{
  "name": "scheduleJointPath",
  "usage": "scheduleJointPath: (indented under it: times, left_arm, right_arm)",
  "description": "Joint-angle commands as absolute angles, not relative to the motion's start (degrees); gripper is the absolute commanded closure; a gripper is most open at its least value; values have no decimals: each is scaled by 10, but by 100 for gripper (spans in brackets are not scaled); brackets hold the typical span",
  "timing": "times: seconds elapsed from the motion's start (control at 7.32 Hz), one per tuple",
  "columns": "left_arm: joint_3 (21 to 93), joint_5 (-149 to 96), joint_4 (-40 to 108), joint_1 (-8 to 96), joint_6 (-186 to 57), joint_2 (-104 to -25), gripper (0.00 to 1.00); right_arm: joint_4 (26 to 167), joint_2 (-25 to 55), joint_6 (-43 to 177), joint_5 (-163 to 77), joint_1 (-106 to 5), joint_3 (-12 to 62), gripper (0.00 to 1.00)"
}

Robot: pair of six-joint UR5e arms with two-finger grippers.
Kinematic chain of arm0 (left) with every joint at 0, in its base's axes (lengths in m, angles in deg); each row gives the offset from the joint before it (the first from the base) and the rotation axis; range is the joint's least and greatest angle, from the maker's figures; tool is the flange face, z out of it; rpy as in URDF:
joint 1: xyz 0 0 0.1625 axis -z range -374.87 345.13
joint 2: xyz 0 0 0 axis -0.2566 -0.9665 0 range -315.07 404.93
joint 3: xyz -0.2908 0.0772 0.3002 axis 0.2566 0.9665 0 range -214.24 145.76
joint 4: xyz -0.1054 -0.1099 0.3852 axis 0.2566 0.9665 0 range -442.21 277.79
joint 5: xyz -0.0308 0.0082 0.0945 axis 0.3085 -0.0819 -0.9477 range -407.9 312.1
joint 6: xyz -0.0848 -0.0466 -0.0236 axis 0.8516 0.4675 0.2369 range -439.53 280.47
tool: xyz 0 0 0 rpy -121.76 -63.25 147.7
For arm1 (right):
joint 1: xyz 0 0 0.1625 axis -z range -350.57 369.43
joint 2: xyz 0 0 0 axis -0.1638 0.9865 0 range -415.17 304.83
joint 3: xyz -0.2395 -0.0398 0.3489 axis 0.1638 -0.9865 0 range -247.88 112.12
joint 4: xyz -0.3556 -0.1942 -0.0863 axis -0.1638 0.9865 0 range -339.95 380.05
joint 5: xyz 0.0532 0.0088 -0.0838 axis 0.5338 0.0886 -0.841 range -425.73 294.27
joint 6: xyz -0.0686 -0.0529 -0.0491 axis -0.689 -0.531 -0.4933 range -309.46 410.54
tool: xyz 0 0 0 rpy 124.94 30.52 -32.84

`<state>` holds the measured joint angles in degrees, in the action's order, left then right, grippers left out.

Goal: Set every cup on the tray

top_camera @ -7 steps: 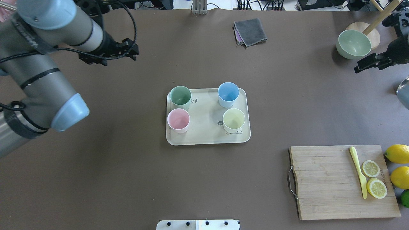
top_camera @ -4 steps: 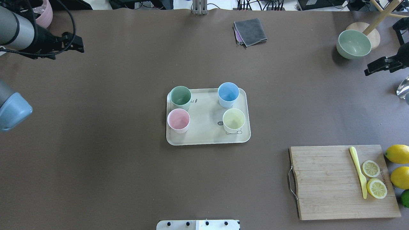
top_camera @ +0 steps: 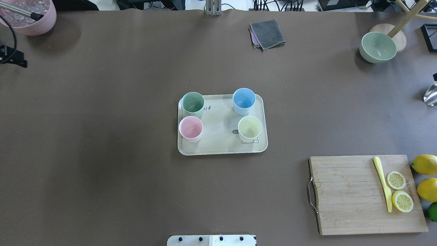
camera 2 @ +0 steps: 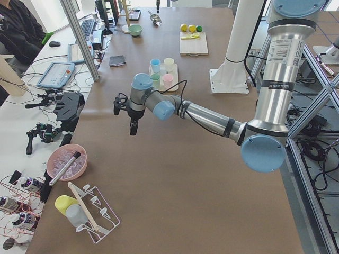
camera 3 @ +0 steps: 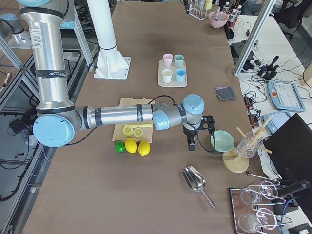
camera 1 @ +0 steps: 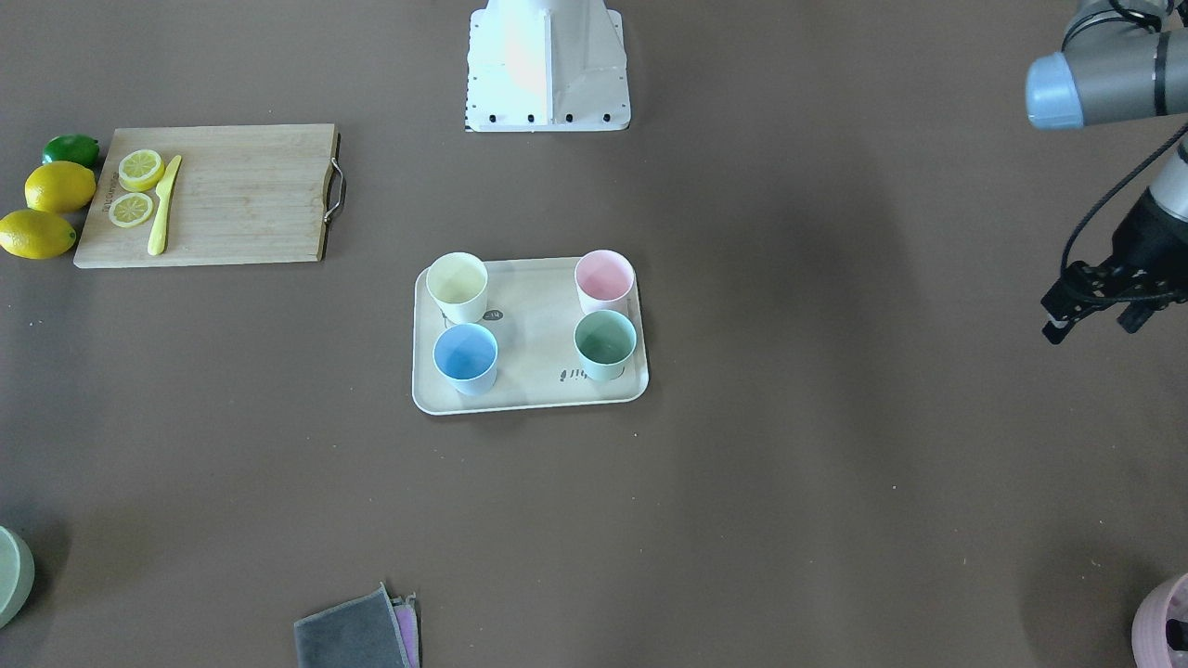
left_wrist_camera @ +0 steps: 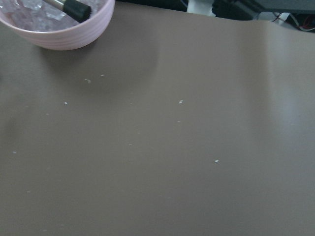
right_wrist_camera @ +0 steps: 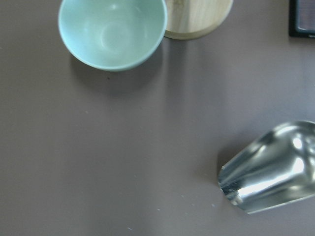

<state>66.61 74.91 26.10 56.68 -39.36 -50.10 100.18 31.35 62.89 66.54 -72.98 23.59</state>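
The cream tray (top_camera: 220, 145) lies mid-table and also shows in the front-facing view (camera 1: 529, 376). Four cups stand upright on it: green (top_camera: 193, 102), blue (top_camera: 244, 100), pink (top_camera: 191, 127) and pale yellow (top_camera: 250, 127). My left gripper (camera 1: 1091, 325) hangs far out to the tray's side, open and empty. Only a sliver of it shows at the overhead view's left edge (top_camera: 13, 59). My right gripper (camera 3: 195, 139) shows best in the right side view, near the green bowl. It is open.
A wooden cutting board (top_camera: 348, 194) with lemon slices and a yellow knife (top_camera: 384, 184) lies front right, lemons (top_camera: 425, 164) beside it. A green bowl (top_camera: 378, 47), a metal scoop (right_wrist_camera: 270, 169), a grey cloth (top_camera: 267, 33) and a pink bowl (top_camera: 29, 15) sit near the edges.
Both arms have swung outward away from the tray, the left one to the overhead view's left edge, the right one off that view's right edge. The tray and cups have not moved.
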Motion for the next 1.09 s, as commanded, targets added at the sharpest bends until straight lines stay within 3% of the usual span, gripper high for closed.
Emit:
scheduleJointPath:
  times: [0.0,0.27,0.41,0.96]
  left_arm:
    - [656,819,260,653,-510,-439,2]
    - [657,854,244,707,-560,-427,2]
    - [660,854,181,733,-605,-436,2]
    - [648,851,128,747,-667,-443,2]
  right_arm:
    - [1074,336,542,669,-786,246,0]
    - [1231,343,513,661,-805,356,0]
    - [1239,374,500,659,-805,383,0]
    - [1209,375,499,658,-805,340,0]
